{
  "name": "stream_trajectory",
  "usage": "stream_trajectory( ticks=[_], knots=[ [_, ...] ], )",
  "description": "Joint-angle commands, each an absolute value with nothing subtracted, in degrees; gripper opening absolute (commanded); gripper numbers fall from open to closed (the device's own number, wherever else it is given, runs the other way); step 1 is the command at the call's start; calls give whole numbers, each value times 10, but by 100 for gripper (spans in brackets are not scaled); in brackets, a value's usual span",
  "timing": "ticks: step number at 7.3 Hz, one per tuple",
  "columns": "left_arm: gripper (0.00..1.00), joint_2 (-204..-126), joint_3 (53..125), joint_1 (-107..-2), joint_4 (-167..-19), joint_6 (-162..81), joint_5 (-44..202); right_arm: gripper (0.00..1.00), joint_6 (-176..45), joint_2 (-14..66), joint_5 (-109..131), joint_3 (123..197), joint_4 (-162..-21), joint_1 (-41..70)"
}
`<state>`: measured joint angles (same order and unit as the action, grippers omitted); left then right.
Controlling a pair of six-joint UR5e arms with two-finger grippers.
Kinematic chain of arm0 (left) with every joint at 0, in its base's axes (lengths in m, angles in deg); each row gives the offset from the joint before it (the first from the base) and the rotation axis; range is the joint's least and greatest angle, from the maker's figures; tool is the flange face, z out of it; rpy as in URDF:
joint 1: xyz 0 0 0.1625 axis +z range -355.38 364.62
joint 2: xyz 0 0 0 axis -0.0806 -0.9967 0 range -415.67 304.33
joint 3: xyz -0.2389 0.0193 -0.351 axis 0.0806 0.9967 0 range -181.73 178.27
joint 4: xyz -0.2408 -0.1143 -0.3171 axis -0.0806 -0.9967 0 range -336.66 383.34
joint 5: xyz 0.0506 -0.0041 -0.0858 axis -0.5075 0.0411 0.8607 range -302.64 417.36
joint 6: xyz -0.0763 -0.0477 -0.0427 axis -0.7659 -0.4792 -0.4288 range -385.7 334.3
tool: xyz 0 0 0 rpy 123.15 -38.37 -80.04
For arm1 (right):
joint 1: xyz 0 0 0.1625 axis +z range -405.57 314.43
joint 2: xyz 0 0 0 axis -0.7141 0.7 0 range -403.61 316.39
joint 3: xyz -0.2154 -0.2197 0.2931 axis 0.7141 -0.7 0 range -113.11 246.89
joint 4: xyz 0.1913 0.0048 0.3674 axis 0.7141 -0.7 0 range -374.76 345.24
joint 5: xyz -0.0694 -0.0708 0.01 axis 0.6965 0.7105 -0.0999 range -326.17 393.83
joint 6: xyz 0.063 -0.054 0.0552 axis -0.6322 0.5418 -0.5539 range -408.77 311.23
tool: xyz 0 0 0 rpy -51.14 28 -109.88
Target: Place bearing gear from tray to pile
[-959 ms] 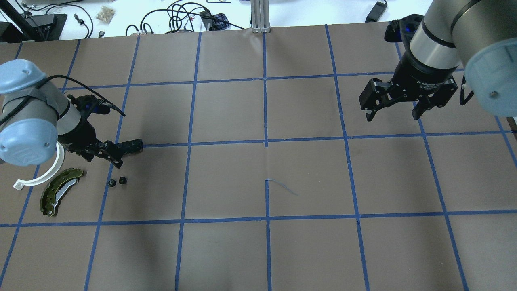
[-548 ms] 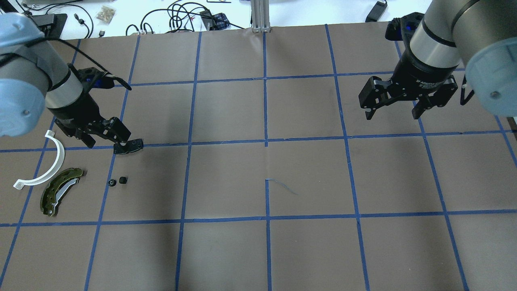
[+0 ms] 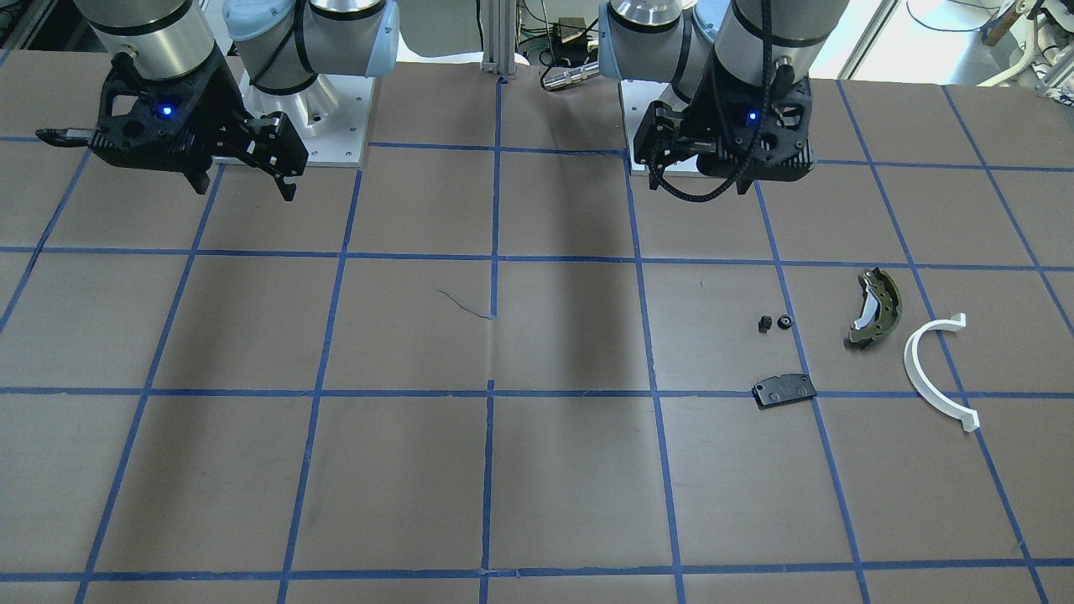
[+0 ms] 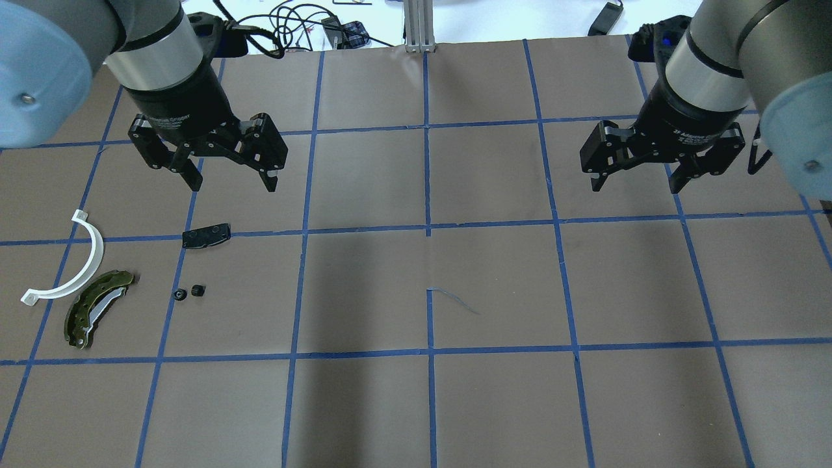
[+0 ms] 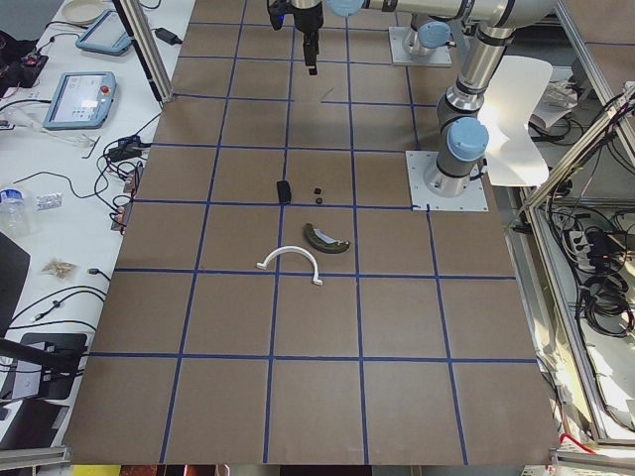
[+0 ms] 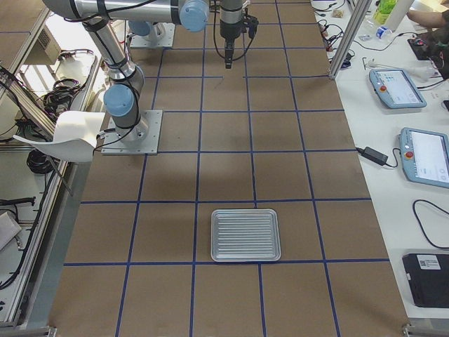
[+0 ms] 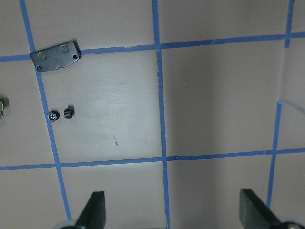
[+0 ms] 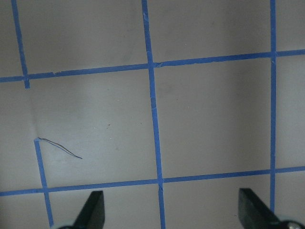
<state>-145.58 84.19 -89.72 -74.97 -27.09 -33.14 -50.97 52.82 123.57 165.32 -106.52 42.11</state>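
Two small black bearing gears (image 4: 188, 292) lie side by side on the table, in the pile with a flat black pad (image 4: 207, 236), an olive-green shoe (image 4: 97, 308) and a white half-ring (image 4: 71, 263). My left gripper (image 4: 231, 179) is open and empty, raised beyond the pad. The left wrist view shows the pad (image 7: 55, 55) and the gears (image 7: 61, 114) below, off to the side of the open fingers (image 7: 95, 210). My right gripper (image 4: 634, 183) is open and empty on the far right. The ribbed metal tray (image 6: 246, 234) shows only in the exterior right view and looks empty.
The table is brown paper with a grid of blue tape (image 4: 428, 227). Cables and a grey post (image 4: 419, 26) lie past the table's far edge. A thin dark thread (image 4: 455, 300) lies near the table's middle. The tray stands far from both arms.
My left gripper has risen and swung from low beside the black pad toward the table's far side, and it stands open. The pad and gears stay put. The right arm barely moved.
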Motion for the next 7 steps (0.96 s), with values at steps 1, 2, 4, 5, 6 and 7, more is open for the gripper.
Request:
stream_trajectory(
  ticks=[1, 2, 4, 5, 6, 7],
  knots=[
    [100, -1452, 850, -900, -662, -270, -327, 100, -510, 529, 1236, 1654, -1065, 421],
    [100, -1451, 853, -899, -647, -263, -327, 100, -509, 528, 1237, 1654, -1065, 421],
    [100, -1447, 858, -898, -646, -229, -326, 100, -508, 529, 1237, 1659, -1065, 421],
    [100, -1446, 858, -898, -647, -229, -327, 100, -505, 529, 1237, 1659, -1065, 421],
    [100, -1446, 858, -898, -647, -229, -327, 100, -506, 529, 1237, 1659, -1065, 421],
    [100, -1446, 858, -898, -647, -229, -327, 100, -506, 529, 1237, 1659, -1065, 421]
  ],
)
